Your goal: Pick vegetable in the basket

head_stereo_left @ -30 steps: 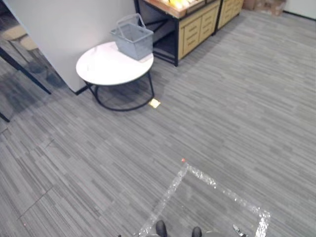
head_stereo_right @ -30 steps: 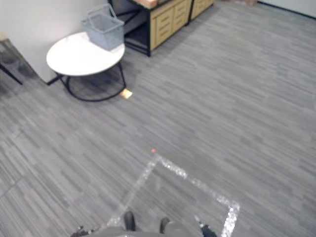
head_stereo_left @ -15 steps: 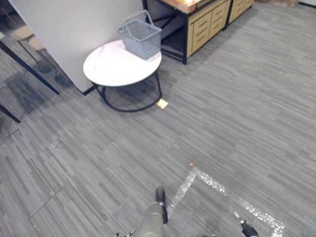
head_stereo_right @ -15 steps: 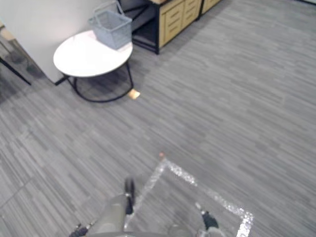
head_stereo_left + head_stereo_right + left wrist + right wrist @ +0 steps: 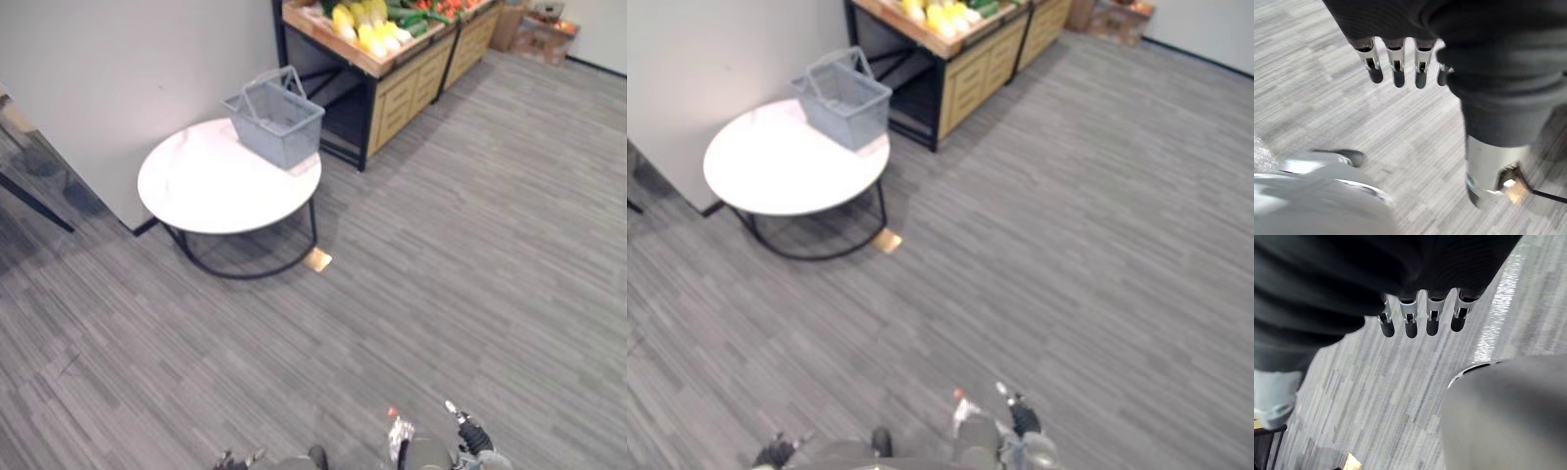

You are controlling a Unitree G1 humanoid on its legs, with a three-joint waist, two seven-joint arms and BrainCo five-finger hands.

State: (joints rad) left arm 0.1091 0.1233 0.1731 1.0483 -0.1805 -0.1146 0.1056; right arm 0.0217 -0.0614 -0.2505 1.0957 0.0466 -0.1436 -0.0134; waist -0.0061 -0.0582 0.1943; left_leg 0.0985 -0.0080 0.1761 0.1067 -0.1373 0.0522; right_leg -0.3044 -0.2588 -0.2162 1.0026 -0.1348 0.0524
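The left hand [image 5: 1397, 68] and right hand [image 5: 1410, 319] hang low, fingers loosely straight, holding nothing; the vegetables [image 5: 367, 24] lie close together, straight ahead on the wooden stand [image 5: 397, 73]; the grey basket [image 5: 276, 119] sits ahead-left on the round white surface [image 5: 206, 186], nearer the left arm

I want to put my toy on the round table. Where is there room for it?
Most of the white table is bare: everything from its near rim up to the grey basket, which sits at its far edge next to the shelf. The shelf top is crowded with vegetables.
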